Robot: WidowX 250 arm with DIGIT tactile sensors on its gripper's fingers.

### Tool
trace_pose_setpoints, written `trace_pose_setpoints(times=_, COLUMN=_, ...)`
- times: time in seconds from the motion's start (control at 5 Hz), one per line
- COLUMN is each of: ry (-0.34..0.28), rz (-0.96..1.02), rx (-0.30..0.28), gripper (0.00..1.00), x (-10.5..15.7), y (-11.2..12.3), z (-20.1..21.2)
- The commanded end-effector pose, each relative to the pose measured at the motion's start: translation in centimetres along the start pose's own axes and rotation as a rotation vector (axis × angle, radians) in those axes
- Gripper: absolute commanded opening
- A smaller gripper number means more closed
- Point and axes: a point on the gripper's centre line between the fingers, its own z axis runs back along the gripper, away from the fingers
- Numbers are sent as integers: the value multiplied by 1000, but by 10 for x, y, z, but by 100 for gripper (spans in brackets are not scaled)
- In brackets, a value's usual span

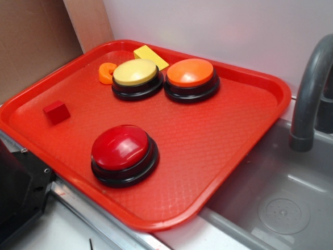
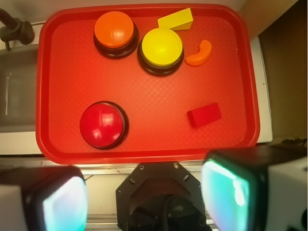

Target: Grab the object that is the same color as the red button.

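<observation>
claw (image 2: 149,202) pads blurred, cropped; faucet (image 1: 312,94) cropped

The red tray (image 1: 223,156) looks like plastic with a fine pebbled texture, the red button (image 1: 123,147) has a glossy smooth dome, the small red block (image 1: 56,112) looks matt, and the sink (image 1: 270,208) is dull grey.

No text, label, brand, number or sign can be read anywhere.
</observation>
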Motion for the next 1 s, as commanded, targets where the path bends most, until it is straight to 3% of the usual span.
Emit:
trace_pose_setpoints(times=0.0, ry=0, rz=0, rx=0, gripper=100, x=0, y=0, z=0)
trace_pose_setpoints(times=0.2, ry=103, rz=217, rx=138, gripper=100, x=45, y=44, z=-54)
trace_pose_setpoints(times=0.4, ry=148, rz=425, rx=70, gripper=100, x=72, y=65, z=-99)
trace_pose_setpoints(times=0.6, ry=114, rz=672, rx=142, gripper=100, x=87, y=85, z=-123)
trace_pose_setpoints(times=0.8, ry=12, rz=922, rx=181, gripper=100, x=68, y=108, z=-140)
